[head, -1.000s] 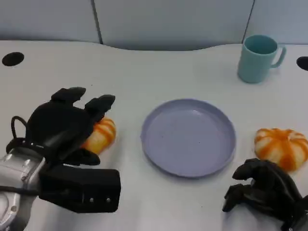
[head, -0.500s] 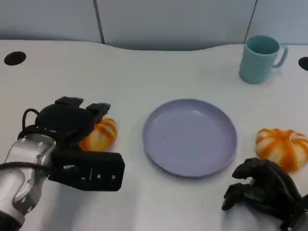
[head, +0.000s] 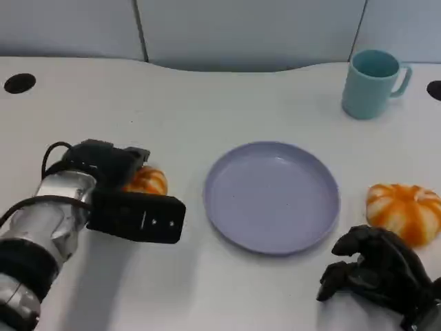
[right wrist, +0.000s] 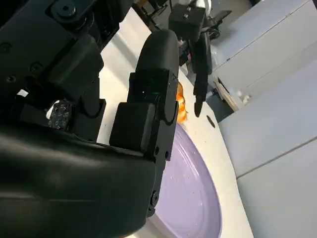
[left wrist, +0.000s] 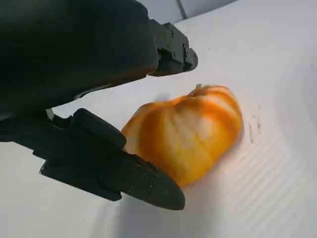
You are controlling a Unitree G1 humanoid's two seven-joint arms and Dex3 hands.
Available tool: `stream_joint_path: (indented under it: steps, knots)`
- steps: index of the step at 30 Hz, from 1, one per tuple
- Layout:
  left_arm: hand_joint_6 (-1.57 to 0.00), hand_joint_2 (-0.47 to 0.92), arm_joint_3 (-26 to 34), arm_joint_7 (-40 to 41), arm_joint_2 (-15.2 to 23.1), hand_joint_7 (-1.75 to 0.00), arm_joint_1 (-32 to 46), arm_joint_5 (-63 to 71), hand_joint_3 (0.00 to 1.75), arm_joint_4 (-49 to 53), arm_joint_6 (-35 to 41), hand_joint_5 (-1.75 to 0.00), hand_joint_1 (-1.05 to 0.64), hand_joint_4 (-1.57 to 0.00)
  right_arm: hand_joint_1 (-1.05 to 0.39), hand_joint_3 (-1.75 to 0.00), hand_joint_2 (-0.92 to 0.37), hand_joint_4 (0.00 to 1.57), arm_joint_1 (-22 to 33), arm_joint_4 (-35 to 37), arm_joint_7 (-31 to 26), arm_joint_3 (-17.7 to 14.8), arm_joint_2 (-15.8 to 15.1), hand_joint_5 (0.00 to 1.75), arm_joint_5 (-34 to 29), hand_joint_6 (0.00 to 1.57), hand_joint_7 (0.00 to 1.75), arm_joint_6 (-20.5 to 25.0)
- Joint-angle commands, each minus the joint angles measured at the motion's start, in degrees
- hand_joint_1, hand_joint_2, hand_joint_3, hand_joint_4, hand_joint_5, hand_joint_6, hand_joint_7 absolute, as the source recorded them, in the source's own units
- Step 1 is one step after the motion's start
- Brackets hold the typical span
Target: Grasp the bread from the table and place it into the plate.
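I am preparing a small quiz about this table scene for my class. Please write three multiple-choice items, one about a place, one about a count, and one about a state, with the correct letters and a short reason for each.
1. Where does the mug stand?
A. on the plate
B. at the far right of the table, beyond the plate
C. beside the left hand

2. How many orange breads lie on the table?
A. one
B. two
C. three

3. What lies in the plate?
A. nothing
B. a bread
C. the mug

Answers:
1. B: the head view shows the mug far right, apart from the plate.
2. B: one bread lies at the left hand, another bread lies right of the plate, near the right hand.
3. A: the plate's lavender surface is bare.
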Motion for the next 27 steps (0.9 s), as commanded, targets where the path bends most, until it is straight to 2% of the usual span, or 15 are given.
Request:
stream_joint_path:
  steps: [1, 9, 20, 21, 23, 26, 27]
  knots:
    - [-0.1, 0.76, -2.2, 2.8, -1.4, -0.01, -3.7, -0.3, 0.0, 7.2, -1.2, -0.06, -0.78, -0.01, -1.05, -0.01, -0.37, 1.57, 2.0, 0.5, -0.7, 0.5, -0.4, 0.4, -0.9, 1.57, 0.19, 0.2]
    - [-0.15, 0.74, -3.7, 4.5, -4.9, -0.02, -6.5, -2.8, 0.0, 18.7, -3.2, -0.08, -0.68, -0.03, -1.05, 0.0, -0.36, 1.57, 2.3, -0.2, -0.4, 0.2, -0.4, 0.4, 0.1, 1.57, 0.17, 1.9]
    - [-0.14, 0.76, -5.9, 5.0, -6.1, -0.01, -7.4, -4.4, 0.01, 22.5, -3.7, -0.09, -0.67, -0.02, -1.05, 0.0, -0.35, 1.57, 2.8, -1.3, -0.5, 0.0, -0.5, 0.4, 0.2, 1.57, 0.18, 3.0]
    - [-0.14, 0.76, -5.4, 7.3, -6.2, -0.01, -6.6, -5.0, 0.01, 22.8, -4.7, -0.09, -0.67, -0.02, -1.05, 0.0, -0.35, 1.57, 3.0, -1.8, -0.8, 0.2, -0.6, 0.4, 0.0, 1.57, 0.18, 3.1]
    - [-0.47, 0.84, -4.6, 11.3, -5.9, -0.14, -5.5, -6.2, 0.04, 23.1, -6.9, -0.3, -0.35, -0.4, -1.05, 0.0, -0.35, 1.57, 3.4, -2.7, -1.1, 0.3, -0.6, 0.41, 0.0, 1.57, 0.19, 3.6]
    - [-0.8, 0.91, -4.3, 16.3, -5.5, -0.19, -4.6, -6.9, 0.13, 23.4, -9.0, -0.56, -0.25, -0.71, -1.05, 0.0, -0.35, 1.57, 3.7, -3.3, -1.0, 0.3, -0.6, 0.41, 0.1, 1.57, 0.2, 3.8]
    - [-0.96, 0.92, -4.4, 17.7, -5.4, -0.24, -4.5, -7.0, 0.13, 23.5, -9.2, -0.91, -0.27, -0.78, -1.05, 0.0, -0.35, 1.57, 3.7, -3.3, -0.8, 0.3, -0.6, 0.41, 0.1, 1.57, 0.2, 3.6]
